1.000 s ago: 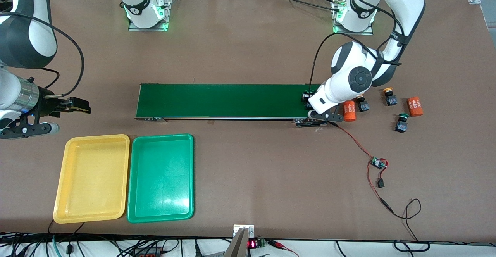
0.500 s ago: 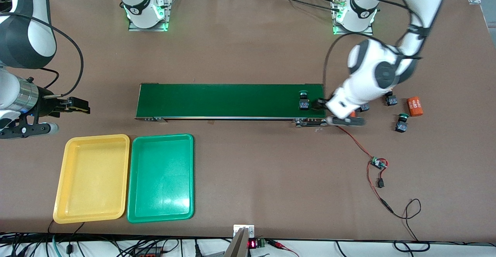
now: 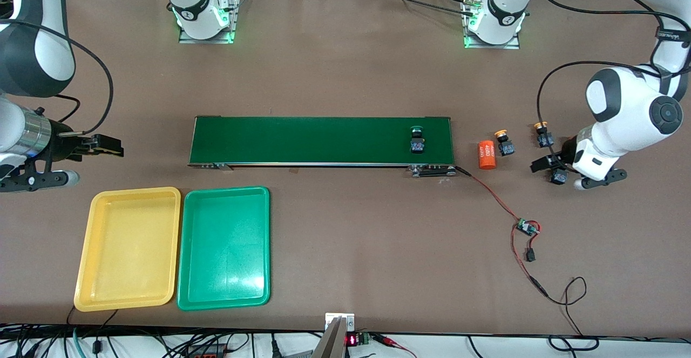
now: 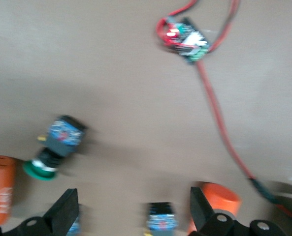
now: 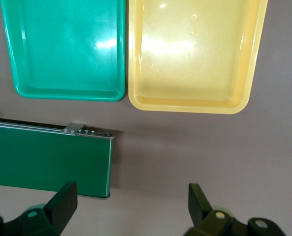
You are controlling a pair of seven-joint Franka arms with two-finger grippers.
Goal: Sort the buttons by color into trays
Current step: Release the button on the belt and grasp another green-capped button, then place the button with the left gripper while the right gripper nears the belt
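Front view showed one green button (image 3: pixel 417 141) on the conveyor belt (image 3: pixel 302 140) toward the left arm's end, three buttons near that tabletop edge; the left tool (image 3: pixel 550 168) hovered open over them. Right tool (image 3: pixel 94 155) waited open beside the yellow tray (image 3: pixel 86 271) and green tray (image 3: pixel 186 293).

Both Franka arms are glossy white with dark grey joint bands and round grey joint caps. Black cables loop along them. Their bases glow green on metal plates. The left gripper (image 3: pixel 547 167) and right gripper (image 3: pixel 105 147) have black fingers.
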